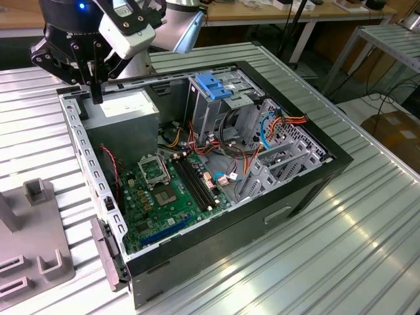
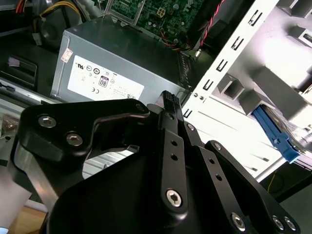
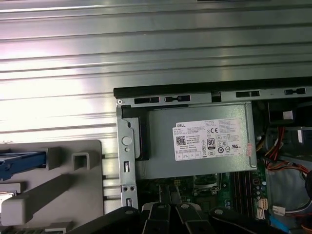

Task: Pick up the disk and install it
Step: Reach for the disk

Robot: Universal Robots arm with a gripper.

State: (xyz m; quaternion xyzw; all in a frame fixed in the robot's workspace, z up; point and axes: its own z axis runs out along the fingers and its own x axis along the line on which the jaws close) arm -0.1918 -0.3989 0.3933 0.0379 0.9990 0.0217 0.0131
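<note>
Step in hand: you are dealing with the pick-up, and it is not yet made. The gripper [image 2: 168, 97] is carrying nothing, and its fingers appear to be pressed together, tip to tip.

Location of the disk [image 3: 22, 161]: it is sitting in the grey fixture [image 3: 92, 185] on the table [image 1: 328, 262], outside the case [image 1: 295, 190] and on the exterior view's left of it. Only a blue edge of the carrier and a sliver of metal are showing in both wrist views, so I am identifying it with some reserve.

Pose: the arm is hanging over the far corner of the case on the exterior view's left, wrist high and fingers pointing straight down. The fingertips are hovering above the power supply [image 3: 195, 161], close to the case wall and touching nothing that I can see. The gripper is standing well apart from the disk.

Judgement on the next move: you are needing the jaws opened wide enough to span the carrier, and the tool brought over the fixture, clear of the case wall, before any descent. The carrier's edges are looking thin, so the grip is calling for square alignment. The cage [image 1: 213, 85] with the blue tab is standing at the far side of the case.
</note>
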